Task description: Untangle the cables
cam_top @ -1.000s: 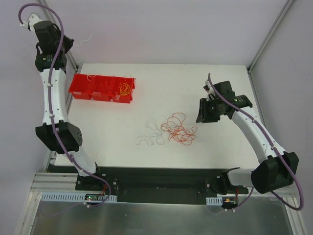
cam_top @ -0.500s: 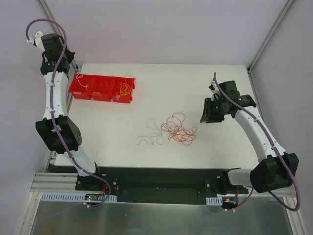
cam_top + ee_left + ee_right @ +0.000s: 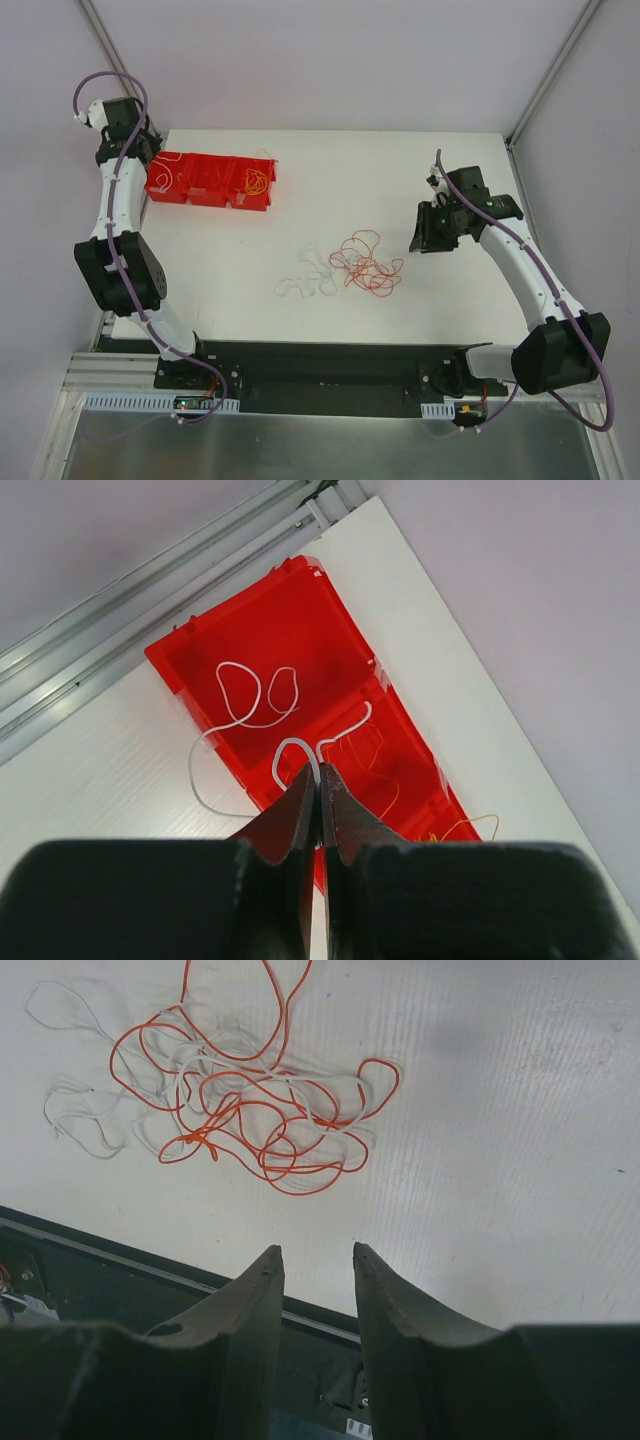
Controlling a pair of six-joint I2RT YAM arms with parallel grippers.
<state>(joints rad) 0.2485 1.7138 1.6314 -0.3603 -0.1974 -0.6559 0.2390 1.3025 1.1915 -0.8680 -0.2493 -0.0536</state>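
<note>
A tangle of orange and white cables (image 3: 367, 263) lies mid-table, with thin white loops (image 3: 305, 280) trailing to its left. It also shows in the right wrist view (image 3: 255, 1110). My right gripper (image 3: 418, 236) is open and empty to the right of the tangle, its jaws (image 3: 314, 1250) apart above bare table. My left gripper (image 3: 150, 163) is at the far left over the red bin (image 3: 210, 196). In the left wrist view it (image 3: 320, 770) is shut on a white cable (image 3: 245, 695) that hangs into the bin's end compartment (image 3: 290, 630).
The red bin has three compartments. The rightmost one holds a yellow-orange cable (image 3: 256, 181), and a thin orange cable (image 3: 375, 765) lies in the middle one. Metal frame posts (image 3: 550, 75) stand at the table's far corners. A black rail (image 3: 330, 360) runs along the near edge.
My left gripper has come down from high beyond the table's far-left corner to the red bin, carrying the white cable, which now droops into the end compartment. The right arm shifted slightly right, then stayed.
</note>
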